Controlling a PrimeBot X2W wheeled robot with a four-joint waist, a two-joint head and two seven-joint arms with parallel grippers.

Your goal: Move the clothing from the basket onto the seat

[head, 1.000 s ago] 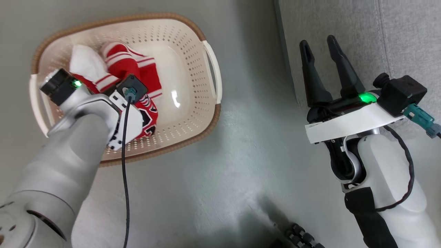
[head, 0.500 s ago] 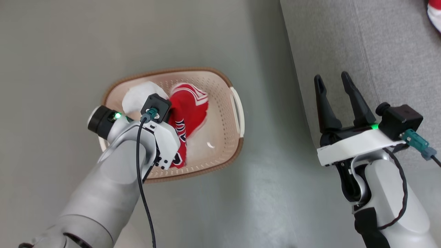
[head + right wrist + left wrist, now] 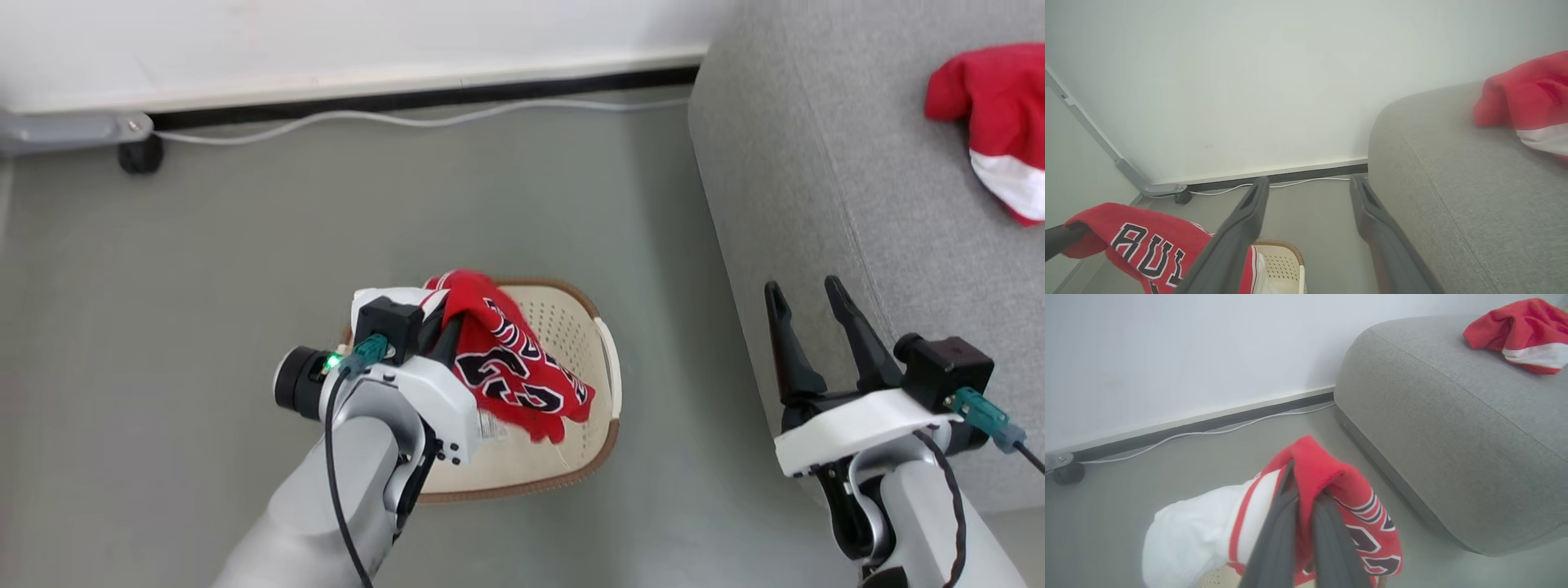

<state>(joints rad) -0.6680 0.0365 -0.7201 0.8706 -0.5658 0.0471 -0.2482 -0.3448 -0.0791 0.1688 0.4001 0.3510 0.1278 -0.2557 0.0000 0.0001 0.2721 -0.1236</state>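
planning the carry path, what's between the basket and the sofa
Bare grey floor lies between the basket and the sofa, with nothing on that stretch; the head view shows it.

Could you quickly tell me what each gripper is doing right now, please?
Left gripper: shut on the jersey.
Right gripper: open, empty.

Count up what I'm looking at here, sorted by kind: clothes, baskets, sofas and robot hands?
Red garments: 2, the numbered jersey in the left hand and the white-banded garment on the sofa.
Baskets: 1, the basket, cream with a brown rim.
Sofas: 1.
Robot hands: 2, the left shut on the jersey, the right hand open and empty.
Total: 6.
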